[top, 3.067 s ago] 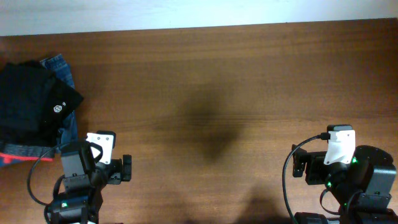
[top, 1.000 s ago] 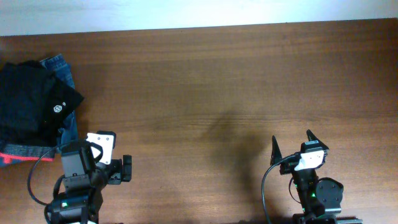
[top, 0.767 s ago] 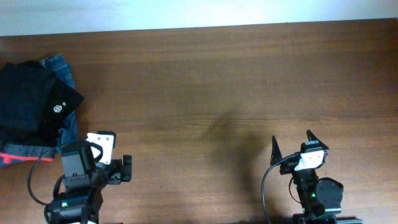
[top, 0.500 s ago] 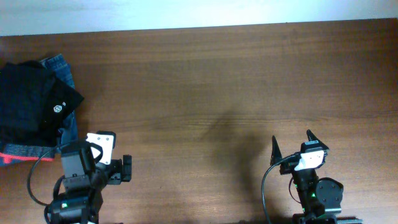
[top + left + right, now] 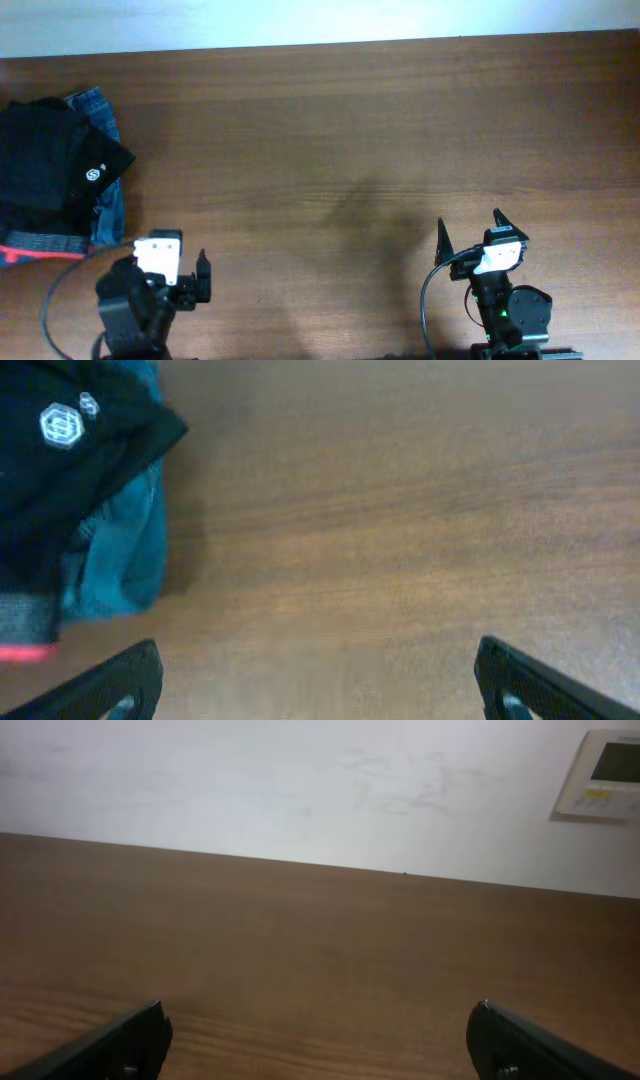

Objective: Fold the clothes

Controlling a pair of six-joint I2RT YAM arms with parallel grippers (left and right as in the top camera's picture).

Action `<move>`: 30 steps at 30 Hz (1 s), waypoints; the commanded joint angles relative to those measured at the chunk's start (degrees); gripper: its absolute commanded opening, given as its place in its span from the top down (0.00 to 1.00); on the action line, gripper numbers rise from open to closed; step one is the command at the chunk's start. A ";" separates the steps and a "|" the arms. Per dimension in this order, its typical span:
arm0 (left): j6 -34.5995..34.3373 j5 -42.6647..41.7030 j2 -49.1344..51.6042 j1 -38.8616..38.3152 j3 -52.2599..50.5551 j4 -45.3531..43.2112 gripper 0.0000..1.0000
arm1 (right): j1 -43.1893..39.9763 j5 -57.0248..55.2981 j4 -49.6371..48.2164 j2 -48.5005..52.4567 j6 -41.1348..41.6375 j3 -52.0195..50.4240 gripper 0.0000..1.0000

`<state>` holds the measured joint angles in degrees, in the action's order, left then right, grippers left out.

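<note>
At the left edge of the table (image 5: 330, 120), a black garment (image 5: 45, 165) lies stacked on denim jeans (image 5: 100, 108), folded. My left gripper (image 5: 320, 685) and right gripper (image 5: 470, 228) stand wide, empty. I judge the step to be withdrawal; next, left must draw back to rest.

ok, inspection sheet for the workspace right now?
surface: brown wooden table, bare at centre.
job's things: clothes pile at the left edge, black garment with white logo over blue denim, folded and stacked.
clutter: nothing seen.
end effectors: left end effector open, empty, clear of the pile; right end effector open, empty.
cables: black cable looped beside the right arm, second cable beside the left.
surroundings: white wall, wall panel upper right.
</note>
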<state>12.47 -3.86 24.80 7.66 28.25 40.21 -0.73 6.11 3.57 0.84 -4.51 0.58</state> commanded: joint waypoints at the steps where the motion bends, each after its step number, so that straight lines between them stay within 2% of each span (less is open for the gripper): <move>1: 0.46 -5.62 -5.75 -0.20 -7.17 -6.25 0.01 | 0.35 -0.81 0.37 -0.48 0.26 -0.26 0.01; 7: -5.70 -7.10 -14.08 -1.95 -17.73 -20.57 0.01 | 0.35 -0.81 0.37 -0.48 0.26 -0.26 0.01; 12: -5.73 -5.68 -18.60 -3.54 -26.77 -38.58 0.01 | 0.35 -0.81 0.37 -0.48 0.26 -0.26 0.02; 13: -5.73 -5.33 -19.61 -3.63 -27.96 -39.89 0.01 | 0.35 -0.81 0.37 -0.48 0.26 -0.26 0.01; 16: -5.07 -1.64 -22.86 -3.65 -27.76 -35.93 0.01 | 0.35 -0.81 0.37 -0.48 0.26 -0.26 0.01; 20: -5.09 3.32 -24.52 -3.65 -27.78 -35.45 0.01 | 0.35 -0.81 0.37 -0.48 0.26 -0.26 0.01; 30: -5.11 2.38 -24.55 -3.65 -27.76 -35.65 0.00 | 0.35 -0.81 0.37 -0.48 0.26 -0.26 0.01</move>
<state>7.68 -2.46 0.84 4.23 0.95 4.51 -0.69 6.00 3.60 0.84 -4.47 0.58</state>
